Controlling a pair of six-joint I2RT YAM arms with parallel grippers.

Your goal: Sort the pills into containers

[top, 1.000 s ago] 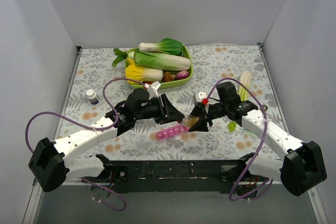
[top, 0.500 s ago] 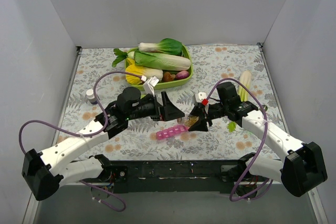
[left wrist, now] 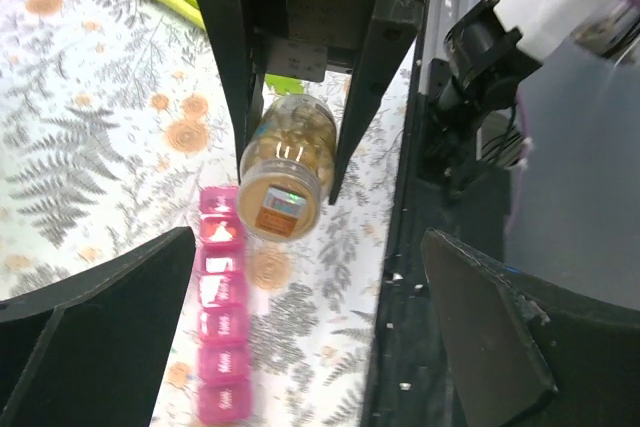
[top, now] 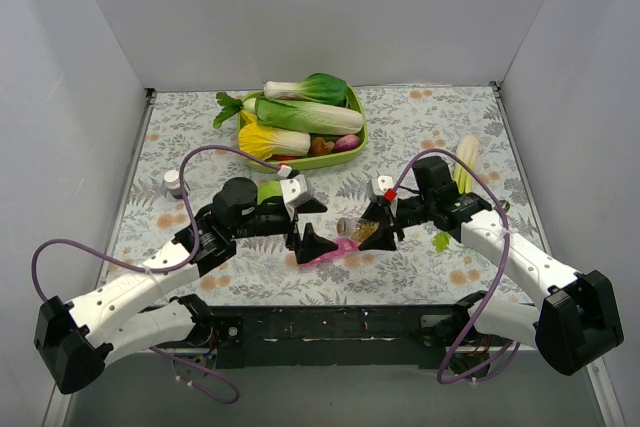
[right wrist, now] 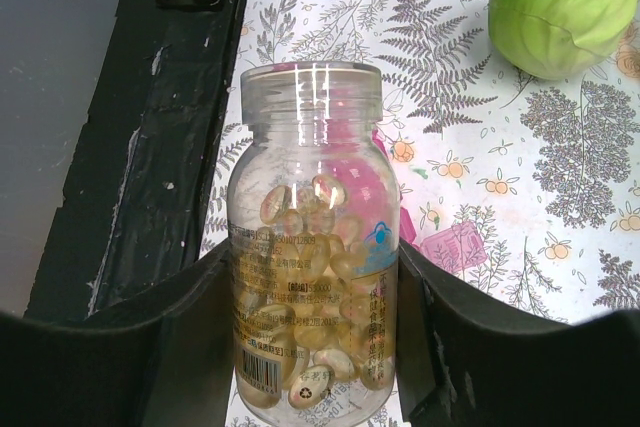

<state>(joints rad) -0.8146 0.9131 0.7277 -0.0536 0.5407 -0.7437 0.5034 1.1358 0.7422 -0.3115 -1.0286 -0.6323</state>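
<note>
The containers are one pink strip of small compartments (top: 338, 247) (left wrist: 222, 347) lying on the patterned cloth near the front edge. My right gripper (top: 378, 229) (right wrist: 315, 267) is shut on a clear bottle (top: 360, 230) (right wrist: 312, 247), tilted with its mouth over the strip. Amber pills (right wrist: 300, 297) fill the bottle's lower half. My left gripper (top: 310, 240) (left wrist: 307, 242) is held open well above the strip, facing the bottle (left wrist: 288, 162), with nothing between its fingers. Part of the pink strip (right wrist: 452, 247) shows beside the bottle.
A green tray (top: 362, 129) of leafy vegetables stands at the back. A green cabbage ball (top: 270, 190) (right wrist: 560, 7) lies behind my left wrist. A pale stalk vegetable (top: 467, 159) and a leaf scrap (top: 441, 241) lie right, a small white cap (top: 175, 183) left. The black rail (top: 320, 322) borders the front.
My left gripper went from shut at the bottle's mouth to wide open, then moved up and left, away from the bottle. The right gripper and bottle stayed put.
</note>
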